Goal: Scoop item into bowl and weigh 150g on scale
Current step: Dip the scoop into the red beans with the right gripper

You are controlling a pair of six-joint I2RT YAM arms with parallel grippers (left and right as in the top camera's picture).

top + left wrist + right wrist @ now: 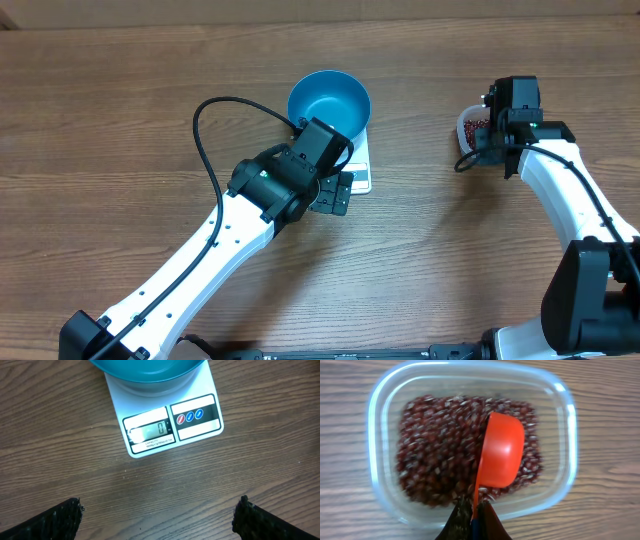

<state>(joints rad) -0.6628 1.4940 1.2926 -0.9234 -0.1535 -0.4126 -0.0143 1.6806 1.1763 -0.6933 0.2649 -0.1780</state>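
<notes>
Wood-grain worktop [120, 100] seen from above, with two white robot arms reaching in from the near edge.

Nearest, the left gripper [159, 510] hangs over bare wood just in front of the scale's display edge. Its jaws are spread wide and hold nothing.

Just beyond it lies the scale [165, 420], a small white rectangle. Its grey display reads zero. The bowl [329, 102], round and bright blue, sits on the scale's far part. Its inside looks empty, so no weighing has begun.

Well off to the right, the right gripper [474, 510] is clenched on the thin handle of an orange scoop [502, 450]. The scoop's cup rests tipped among the beans [440, 445], a loose dark red-brown heap. They lie in a clear plastic tub [560, 410] with rounded corners. No beans show on the scoop. Whether its hollow or its back faces up is unclear.

Likely risks from here:
- Tub and bowl stand well apart, so a heaped scoop could shed beans onto the wood on the way across.
- The grip is on a narrow handle, so a loaded cup might twist in the jaws and tip.
- The tub looks light, and pushing the scoop through the heap could slide it.
- The left arm sits close to the scale. A nudge could shift the bowl or upset the reading.
- Pouring a full scoop at once near the target could overshoot it.
</notes>
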